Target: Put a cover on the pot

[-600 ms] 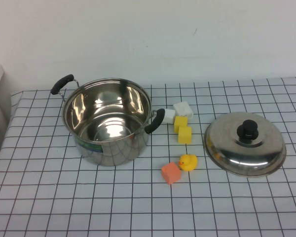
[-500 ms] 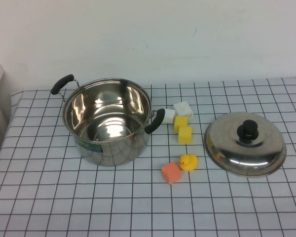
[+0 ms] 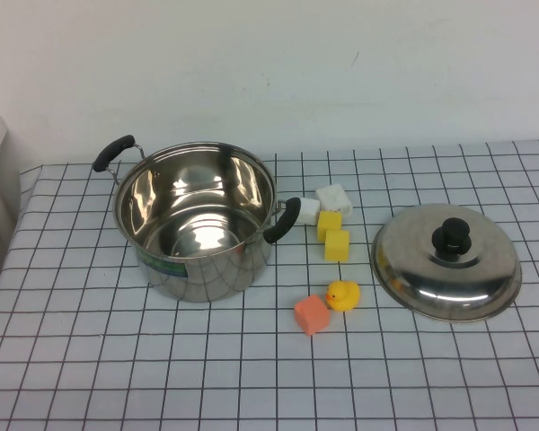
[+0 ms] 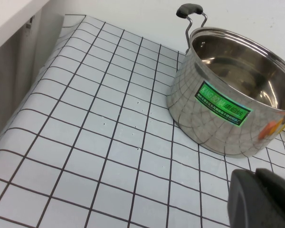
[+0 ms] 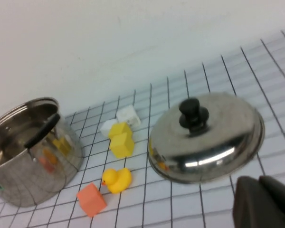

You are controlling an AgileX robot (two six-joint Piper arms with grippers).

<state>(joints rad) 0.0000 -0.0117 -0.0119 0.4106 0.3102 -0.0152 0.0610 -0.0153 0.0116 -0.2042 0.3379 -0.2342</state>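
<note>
The pot [image 3: 196,223] is a shiny steel pot with two black side handles; it stands open and empty on the left of the checked cloth. Its green label shows in the left wrist view [image 4: 223,103]. The domed steel lid [image 3: 446,261] with a black knob [image 3: 451,238] lies on the cloth at the right, apart from the pot. My left gripper [image 4: 261,199] is shut and empty, low over the cloth short of the pot. My right gripper [image 5: 263,202] is shut and empty, short of the lid [image 5: 206,137]. Neither arm shows in the high view.
Between pot and lid lie two white blocks [image 3: 332,197], two yellow blocks [image 3: 333,235], a yellow toy duck [image 3: 342,294] and an orange cube [image 3: 312,314]. A white wall stands behind the table. The cloth's left edge [image 3: 9,242] drops off beside the pot.
</note>
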